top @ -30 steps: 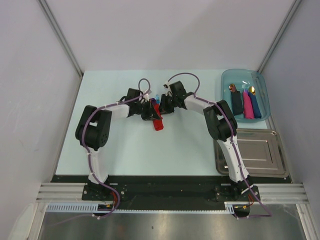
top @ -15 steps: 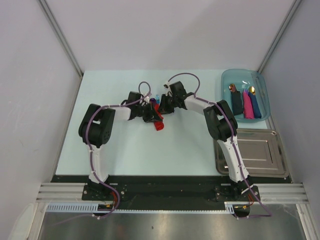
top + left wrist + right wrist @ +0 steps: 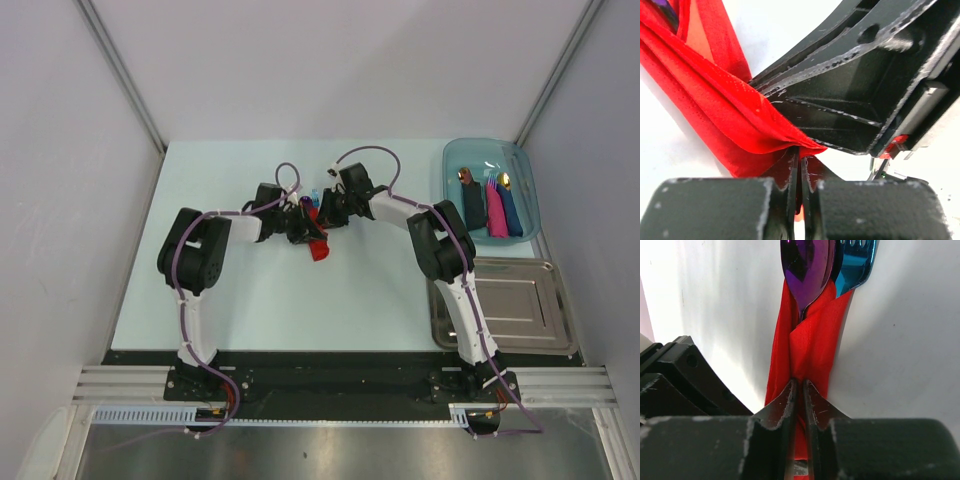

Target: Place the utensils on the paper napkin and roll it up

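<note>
A red paper napkin (image 3: 318,245) lies folded lengthwise around the utensils at the middle of the table. In the right wrist view the purple spoon bowl (image 3: 802,265) and the bright blue utensil head (image 3: 856,260) stick out of the napkin's (image 3: 810,340) far end. My right gripper (image 3: 799,385) is shut on the napkin's fold. My left gripper (image 3: 800,161) is shut on a corner of the napkin (image 3: 725,115), close against the right gripper's black body (image 3: 855,100). In the top view both grippers, left (image 3: 298,226) and right (image 3: 326,213), meet over the napkin.
A clear teal tray (image 3: 530,165) at the back right holds a dark roll (image 3: 472,206), a pink roll (image 3: 495,210) and a blue roll (image 3: 511,210). A metal tray (image 3: 505,305) lies at the right, near the right arm's base.
My left arm's elbow has shifted a little to the right and the napkin's near end has moved slightly with it. The right arm has hardly moved.
</note>
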Robot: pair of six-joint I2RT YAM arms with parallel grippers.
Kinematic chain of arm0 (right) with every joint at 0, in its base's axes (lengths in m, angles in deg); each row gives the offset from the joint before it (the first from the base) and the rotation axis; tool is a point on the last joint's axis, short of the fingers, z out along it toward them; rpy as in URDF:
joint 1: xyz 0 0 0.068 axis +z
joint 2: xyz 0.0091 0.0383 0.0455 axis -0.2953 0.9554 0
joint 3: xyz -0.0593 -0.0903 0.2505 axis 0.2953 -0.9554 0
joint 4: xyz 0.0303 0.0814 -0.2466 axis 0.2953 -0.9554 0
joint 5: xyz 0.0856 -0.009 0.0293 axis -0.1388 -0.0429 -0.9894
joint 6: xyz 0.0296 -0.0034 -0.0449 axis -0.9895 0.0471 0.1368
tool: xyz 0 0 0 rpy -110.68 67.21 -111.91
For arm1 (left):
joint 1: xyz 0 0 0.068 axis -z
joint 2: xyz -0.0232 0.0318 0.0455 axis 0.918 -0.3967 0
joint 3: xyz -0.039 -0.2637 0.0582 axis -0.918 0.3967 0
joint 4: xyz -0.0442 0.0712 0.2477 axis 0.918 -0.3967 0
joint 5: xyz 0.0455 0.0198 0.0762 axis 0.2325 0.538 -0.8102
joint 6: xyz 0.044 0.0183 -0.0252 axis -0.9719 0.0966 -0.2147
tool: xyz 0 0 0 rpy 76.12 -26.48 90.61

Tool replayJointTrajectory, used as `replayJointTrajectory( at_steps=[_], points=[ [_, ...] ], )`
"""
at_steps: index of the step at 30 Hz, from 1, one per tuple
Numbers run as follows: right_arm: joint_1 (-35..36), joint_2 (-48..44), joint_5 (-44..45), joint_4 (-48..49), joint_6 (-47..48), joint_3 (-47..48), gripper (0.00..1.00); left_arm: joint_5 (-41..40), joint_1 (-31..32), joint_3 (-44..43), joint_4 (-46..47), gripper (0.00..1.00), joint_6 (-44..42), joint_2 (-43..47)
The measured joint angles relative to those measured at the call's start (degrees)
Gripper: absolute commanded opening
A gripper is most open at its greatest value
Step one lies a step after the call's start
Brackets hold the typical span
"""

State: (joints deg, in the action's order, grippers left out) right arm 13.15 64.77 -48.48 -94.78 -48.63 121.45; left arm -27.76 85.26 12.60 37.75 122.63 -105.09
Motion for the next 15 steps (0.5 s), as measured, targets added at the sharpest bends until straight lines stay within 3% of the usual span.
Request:
replayJointTrajectory(
  at_steps=[2,9,15],
  points=[
    [0.00,0.00,-0.02,0.00,0.00,0.00,0.14,-0.02,0.00,-0.02,-0.42,0.17,-0.48,-0.22],
    [-0.63,0.00,-0.87,0.07,-0.22,0.02,0.24,3.37,-0.02,-2.03,-1.46,0.57,-1.44,-2.03],
    [-2.19,-0.48,-3.56,-0.98,-0.42,0.04,0.41,6.99,0.13,-3.04,-1.36,0.72,-2.14,-2.16]
  ],
)
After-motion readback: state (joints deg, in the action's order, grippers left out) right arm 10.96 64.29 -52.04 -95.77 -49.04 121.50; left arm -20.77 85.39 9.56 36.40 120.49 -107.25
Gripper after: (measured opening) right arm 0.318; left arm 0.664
